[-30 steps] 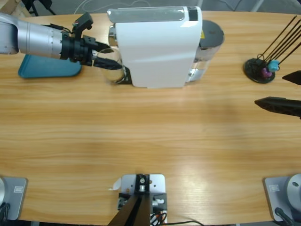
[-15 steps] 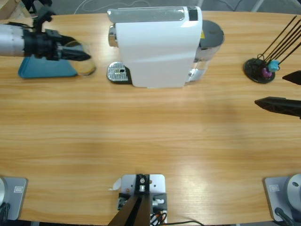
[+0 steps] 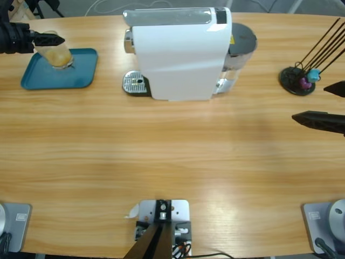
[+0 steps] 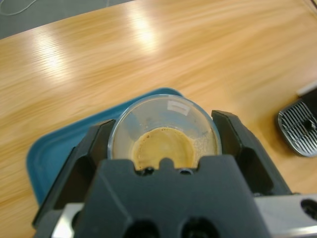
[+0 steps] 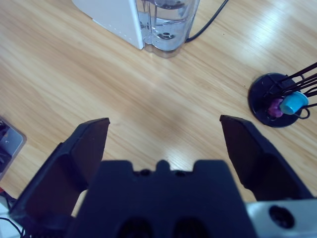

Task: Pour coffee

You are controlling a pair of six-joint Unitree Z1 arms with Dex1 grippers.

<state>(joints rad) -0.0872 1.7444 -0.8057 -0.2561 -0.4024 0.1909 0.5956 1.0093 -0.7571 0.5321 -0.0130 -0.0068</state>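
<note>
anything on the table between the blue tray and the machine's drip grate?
Nothing: in the high view, only bare wood separates the blue tray from the drip grate.

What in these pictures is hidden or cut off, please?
- Left arm: high view's left edge cuts off all but the left gripper.
- Glass tumbler: left wrist view, gripper body hides its base, so contact with the blue tray is unclear.
- Right gripper: high view's right edge crops it.

A long light-brown wooden table with fine lengthwise grain [image 3: 172,162] fills nearly the whole scene. Soft patches of light gleam on its near middle and far left. Beyond its far edge lies a strip of grey floor [image 3: 108,6].
</note>
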